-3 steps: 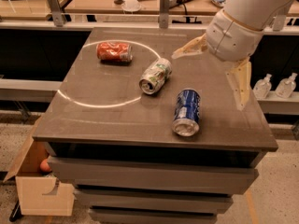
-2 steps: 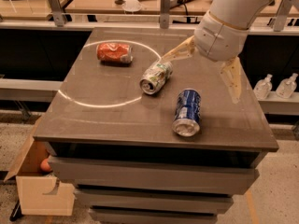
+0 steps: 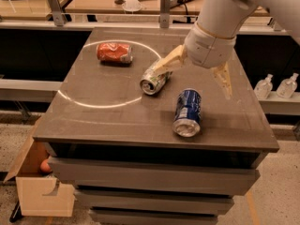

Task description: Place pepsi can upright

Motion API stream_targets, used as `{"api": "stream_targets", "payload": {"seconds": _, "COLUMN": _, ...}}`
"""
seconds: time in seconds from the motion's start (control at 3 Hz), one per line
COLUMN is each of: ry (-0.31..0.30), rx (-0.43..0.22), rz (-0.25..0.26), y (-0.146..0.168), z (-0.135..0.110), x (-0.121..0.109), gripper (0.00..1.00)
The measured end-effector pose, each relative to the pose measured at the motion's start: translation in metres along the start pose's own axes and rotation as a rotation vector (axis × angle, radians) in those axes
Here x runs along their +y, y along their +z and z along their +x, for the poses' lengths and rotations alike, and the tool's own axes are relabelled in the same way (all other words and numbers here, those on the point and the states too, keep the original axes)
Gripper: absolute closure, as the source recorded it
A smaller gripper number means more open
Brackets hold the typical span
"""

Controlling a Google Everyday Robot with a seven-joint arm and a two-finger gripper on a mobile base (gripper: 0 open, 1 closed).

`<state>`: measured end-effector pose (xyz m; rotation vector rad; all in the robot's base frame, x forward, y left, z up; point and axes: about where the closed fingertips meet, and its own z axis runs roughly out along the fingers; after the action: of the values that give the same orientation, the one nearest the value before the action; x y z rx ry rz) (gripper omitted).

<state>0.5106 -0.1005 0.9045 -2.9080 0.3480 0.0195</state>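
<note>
while the pepsi can (image 3: 187,111) lies ungrasped on its side near the front edge of the worktop (image 3: 93,123), the gripper (image 3: 194,83) hovers just behind it, jaws spread wide.

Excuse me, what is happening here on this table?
A robot arm is working over a dark table with three cans on it, all lying on their sides. Its gripper hovers open and empty just behind the blue pepsi can, near the front right. A silver-and-green can lies close to one finger, and an orange-red can lies farther back. The pepsi can is not yet upright.
</note>
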Motion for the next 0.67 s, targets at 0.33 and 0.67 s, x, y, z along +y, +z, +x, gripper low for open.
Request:
{"api": "stream_targets", "payload": {"seconds": 0.33, "ry": -0.040, "rx": 0.036, "rz": -0.052, "y": 0.014, "z": 0.012, "x": 0.011, "gripper": 0.00}}
{"api": "stream_targets", "payload": {"seconds": 0.67, "ry": -0.037, "rx": 0.038, "rz": -0.093, "y": 0.028, "z": 0.024, "x": 0.027, "gripper": 0.01}}
